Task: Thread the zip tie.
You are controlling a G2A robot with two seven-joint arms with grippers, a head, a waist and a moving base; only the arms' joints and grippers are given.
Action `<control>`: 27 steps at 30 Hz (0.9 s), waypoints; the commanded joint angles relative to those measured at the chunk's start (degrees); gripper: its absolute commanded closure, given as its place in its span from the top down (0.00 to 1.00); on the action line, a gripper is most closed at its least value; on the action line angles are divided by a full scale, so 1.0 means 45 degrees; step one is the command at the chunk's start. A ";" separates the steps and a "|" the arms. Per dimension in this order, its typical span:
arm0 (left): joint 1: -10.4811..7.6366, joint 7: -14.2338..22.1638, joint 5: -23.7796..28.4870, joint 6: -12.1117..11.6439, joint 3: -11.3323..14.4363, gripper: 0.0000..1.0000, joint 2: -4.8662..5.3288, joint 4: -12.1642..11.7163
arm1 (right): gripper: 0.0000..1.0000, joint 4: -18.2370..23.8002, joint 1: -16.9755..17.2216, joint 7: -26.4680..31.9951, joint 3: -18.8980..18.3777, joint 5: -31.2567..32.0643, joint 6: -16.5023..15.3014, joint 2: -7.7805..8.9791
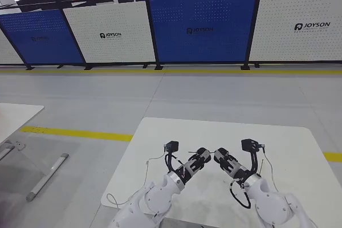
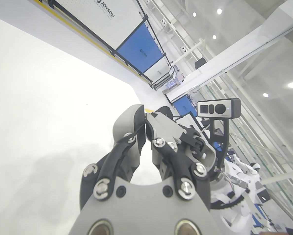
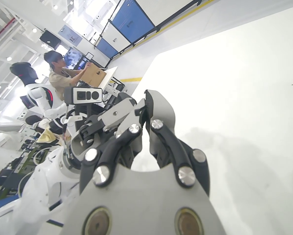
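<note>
1. With the left pincer nipped shut on the thin black zip tie, holds the strand slanting out past one finger.
2. Meets the right pincer tip to tip above the middle of the bench — narrowed shut too, cannot tell on what.
3. Looks mid-threading: calls for the tie's long axis aimed straight at the facing tips — both arms equally near.

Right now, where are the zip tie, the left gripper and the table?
zip tie (image 2: 137, 130), left wrist view, its thin black strand.
left gripper (image 2: 145, 119), left wrist view, midway between its fingertips.
table (image 1: 285, 142), top view, bare white surface.
</note>
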State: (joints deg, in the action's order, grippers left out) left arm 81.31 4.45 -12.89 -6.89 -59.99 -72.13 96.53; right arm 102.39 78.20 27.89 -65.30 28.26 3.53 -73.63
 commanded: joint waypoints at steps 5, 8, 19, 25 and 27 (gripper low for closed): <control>0.0059 0.0109 -0.0096 -0.0015 -0.0101 0.00 0.0032 0.0017 | 0.00 -0.0015 -0.0032 0.0032 -0.0011 -0.0114 -0.0077 0.0008; 0.0052 0.0018 -0.0232 0.0107 -0.0070 0.00 0.0026 -0.0055 | 0.00 0.0088 0.0030 -0.0019 -0.0090 -0.0173 -0.0131 0.0023; 0.0104 0.0165 -0.0163 0.0050 -0.0130 0.00 0.0044 0.0093 | 0.00 -0.0042 0.0001 0.0015 -0.0064 -0.0163 -0.0083 0.0041; 0.0140 0.0026 -0.0468 0.0188 -0.0167 0.21 0.0058 0.0102 | 0.00 -0.0029 0.0005 -0.0030 -0.0070 -0.0058 -0.0033 0.0056; 0.0137 0.0012 -0.0576 0.0228 -0.0165 0.49 0.0062 0.0110 | 0.00 -0.0004 0.0002 -0.0040 -0.0049 0.0029 0.0011 0.0060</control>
State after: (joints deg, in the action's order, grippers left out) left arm 81.93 4.53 -15.24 -5.93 -60.74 -71.86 96.99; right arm 102.32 78.22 27.73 -65.58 28.23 3.48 -73.36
